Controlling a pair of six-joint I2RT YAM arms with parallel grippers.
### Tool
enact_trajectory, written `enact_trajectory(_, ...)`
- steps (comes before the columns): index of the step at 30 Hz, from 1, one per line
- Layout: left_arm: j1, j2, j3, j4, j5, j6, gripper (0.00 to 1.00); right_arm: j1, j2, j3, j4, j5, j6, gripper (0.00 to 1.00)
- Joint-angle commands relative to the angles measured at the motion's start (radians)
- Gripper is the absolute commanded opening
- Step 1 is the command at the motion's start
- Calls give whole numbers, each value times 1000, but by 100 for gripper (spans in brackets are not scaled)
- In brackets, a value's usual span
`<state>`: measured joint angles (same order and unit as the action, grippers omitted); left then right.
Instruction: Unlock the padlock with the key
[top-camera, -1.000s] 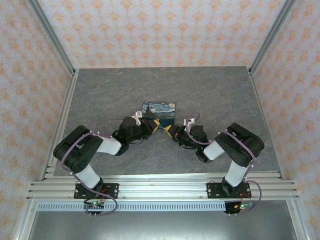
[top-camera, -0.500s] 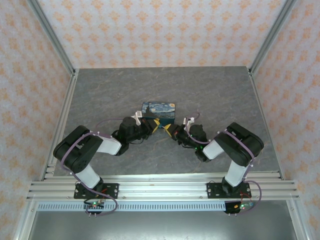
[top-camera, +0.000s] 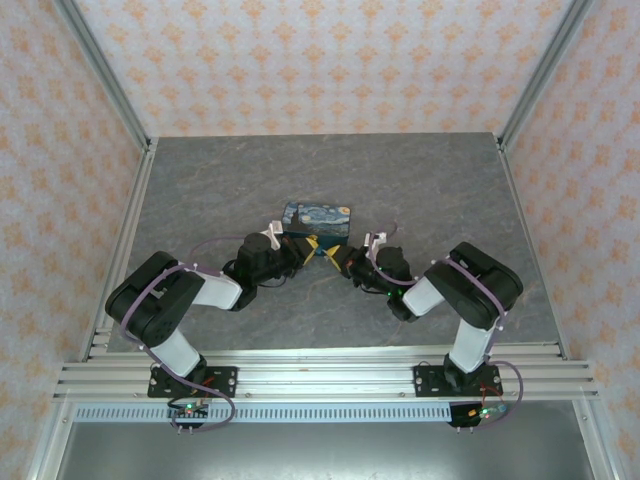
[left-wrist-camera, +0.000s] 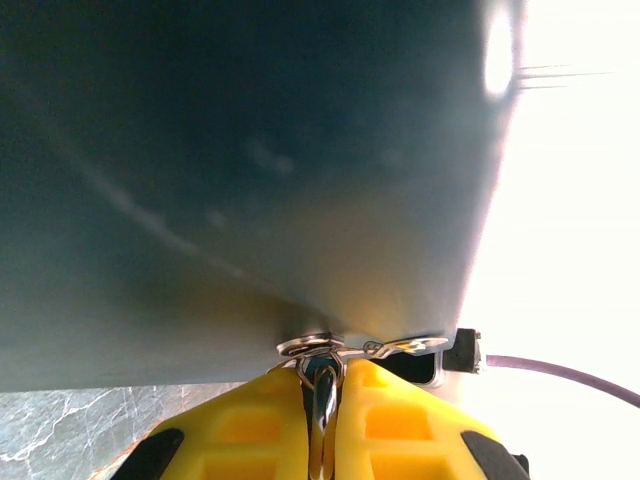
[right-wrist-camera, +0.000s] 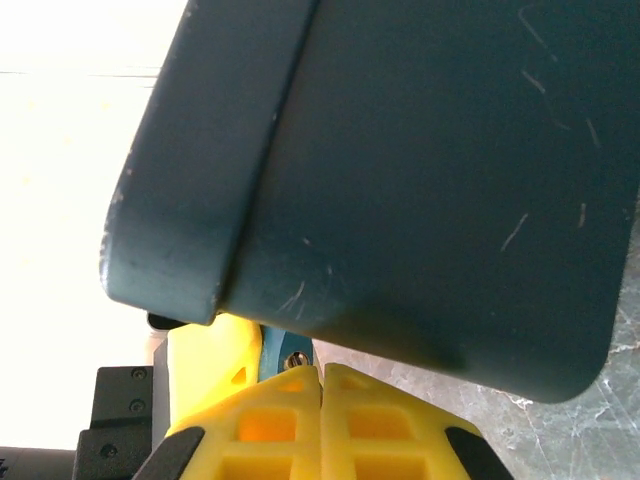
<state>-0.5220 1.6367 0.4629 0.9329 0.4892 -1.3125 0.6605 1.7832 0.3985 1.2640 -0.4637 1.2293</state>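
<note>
Left gripper (left-wrist-camera: 322, 374) pinched tight on padlock shackle, ring (left-wrist-camera: 308, 347) against box (left-wrist-camera: 250, 180). Right gripper (right-wrist-camera: 321, 371) fully closed. I see padlock (right-wrist-camera: 277, 346) just past tips, grip unclear.

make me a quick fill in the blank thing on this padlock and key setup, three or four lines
1. In the top view both arms meet just in front of the painted ___.
2. The left gripper has its jaws shut on a metal ___.
3. The right gripper has its jaws ___.
4. The fingers of both grippers are ___ in colour.

Missing words: box; shackle; shut; yellow.
</note>
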Motion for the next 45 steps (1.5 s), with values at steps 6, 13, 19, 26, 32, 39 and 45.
enact_trajectory(6, -6, -2, 12, 135, 37, -47, 0, 5, 58, 36, 60, -25, -107, 0)
enact_trajectory(13, -7, -23, 13, 114, 52, -41, 0, -29, 68, 39, 64, -51, -171, 0)
enact_trajectory(19, -7, -43, 13, 82, 60, -27, 0, -73, 59, 58, 64, -104, -182, 0)
enact_trajectory(26, -8, -48, 14, 76, 51, -27, 0, -72, 72, 80, 61, -133, -161, 0)
enact_trajectory(32, -11, -24, 18, 122, 48, -62, 0, -47, 116, 80, 114, -117, -138, 0)
enact_trajectory(39, -18, 32, 8, 245, 33, -148, 0, -45, 136, 92, 137, -99, -123, 0)
enact_trajectory(45, -20, 31, 11, 253, 37, -146, 0, -48, 142, 121, 137, -115, -104, 0)
